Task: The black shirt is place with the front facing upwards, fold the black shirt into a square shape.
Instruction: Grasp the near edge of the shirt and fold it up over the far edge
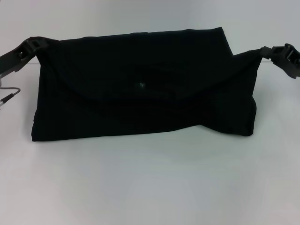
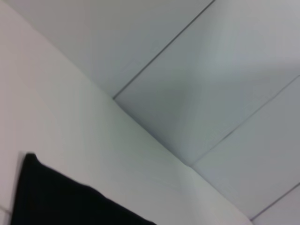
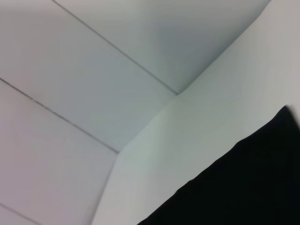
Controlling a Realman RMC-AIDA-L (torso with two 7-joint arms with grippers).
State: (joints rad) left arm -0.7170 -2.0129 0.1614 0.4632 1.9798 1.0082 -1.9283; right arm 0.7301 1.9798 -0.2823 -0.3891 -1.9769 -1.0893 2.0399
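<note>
White tabletop [image 1: 150,187] fills the foreground of the head view, and past it the plain black fabric shirt [image 1: 140,98] hangs as a wide folded band — its lower edge resting on the surface, its upper corners lifted at ten and two o'clock. At ten o'clock the left gripper [image 1: 33,46] pinches one corner; at two o'clock the right gripper [image 1: 277,52] pinches the other, fingers clamped on cloth. Each wrist view catches only a dark wedge of fabric against pale panelled walls [image 2: 201,84] — no fingers visible.
</note>
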